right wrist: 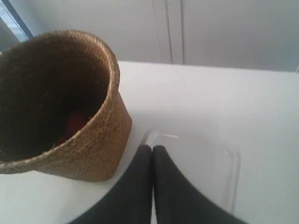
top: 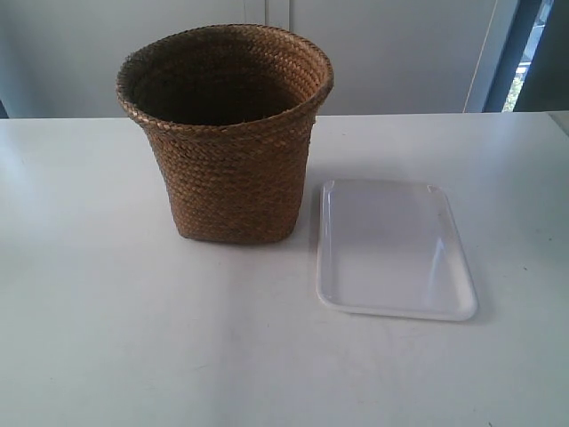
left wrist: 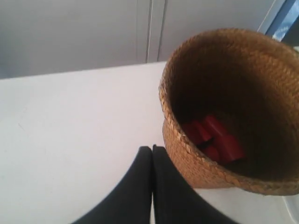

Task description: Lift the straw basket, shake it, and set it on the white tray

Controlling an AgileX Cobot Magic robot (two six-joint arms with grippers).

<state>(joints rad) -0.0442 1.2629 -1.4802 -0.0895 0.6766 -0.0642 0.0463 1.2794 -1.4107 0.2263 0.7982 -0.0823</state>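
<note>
The straw basket (top: 229, 133) stands upright on the white table, left of the white tray (top: 393, 249), a small gap between them. Red objects (left wrist: 215, 137) lie at the basket's bottom. My left gripper (left wrist: 152, 148) is shut with nothing in it, hovering well back from the basket (left wrist: 233, 107). My right gripper (right wrist: 152, 147) is also shut and empty, held back short of the tray (right wrist: 196, 163), with the basket (right wrist: 60, 102) to one side. Neither gripper shows in the exterior view.
The white table (top: 133, 338) runs to a pale wall with a vertical panel seam (top: 277, 12) behind the basket. A dark window frame (top: 524, 53) stands at the back right.
</note>
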